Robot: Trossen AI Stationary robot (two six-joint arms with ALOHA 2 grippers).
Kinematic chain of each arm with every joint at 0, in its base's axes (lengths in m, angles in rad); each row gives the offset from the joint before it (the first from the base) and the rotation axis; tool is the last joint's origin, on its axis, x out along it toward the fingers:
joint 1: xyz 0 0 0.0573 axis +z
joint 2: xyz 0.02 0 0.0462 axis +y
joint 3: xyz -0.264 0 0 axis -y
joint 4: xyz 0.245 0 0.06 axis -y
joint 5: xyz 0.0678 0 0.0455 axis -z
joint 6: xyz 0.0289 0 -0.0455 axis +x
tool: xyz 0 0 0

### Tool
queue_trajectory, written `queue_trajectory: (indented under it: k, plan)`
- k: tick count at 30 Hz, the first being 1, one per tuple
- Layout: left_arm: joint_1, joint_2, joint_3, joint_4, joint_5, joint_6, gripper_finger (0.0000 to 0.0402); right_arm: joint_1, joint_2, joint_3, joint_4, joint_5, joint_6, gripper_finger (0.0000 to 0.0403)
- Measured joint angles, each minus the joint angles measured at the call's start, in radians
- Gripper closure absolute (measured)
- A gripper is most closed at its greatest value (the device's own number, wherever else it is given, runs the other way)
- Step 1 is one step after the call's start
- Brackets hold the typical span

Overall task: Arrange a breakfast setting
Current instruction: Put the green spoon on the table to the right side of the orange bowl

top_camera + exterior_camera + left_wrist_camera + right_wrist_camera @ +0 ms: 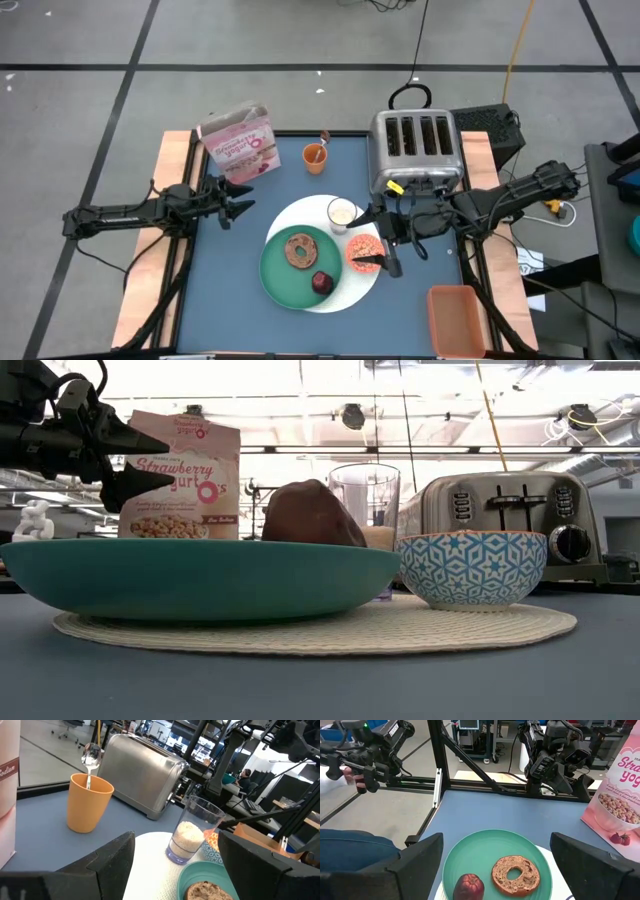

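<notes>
Right gripper (385, 250) hangs with jaws spread wide and empty high over the bowl (364, 251), toaster (416, 150) right behind it; left gripper (235, 200) waits, jaws apart and empty, at the table's left side beside the cereal box (239, 142). On the white mat (352, 283) the green plate (282, 278) carries the bagel (300, 250), lying flat, and the fruit (321, 283), with the glass (342, 212) by the bowl. The spoon (323, 139) stands upright, bowl end up, in the orange cup (315, 158), well apart from the mat.
</notes>
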Motion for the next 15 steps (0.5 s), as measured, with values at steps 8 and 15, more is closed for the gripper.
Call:
queue_trajectory:
  k: [8,15]
  plan:
    - [0.0,0.0,0.0,0.031,-0.002,-0.021,0.0114,0.0,-0.001,0.0,-0.023,0.0,0.0,0.0041]
    - [0.0,0.0,0.0,0.153,-0.004,-0.003,0.0115,-0.015,-0.034,0.0,-0.076,0.001,0.0,0.0041]
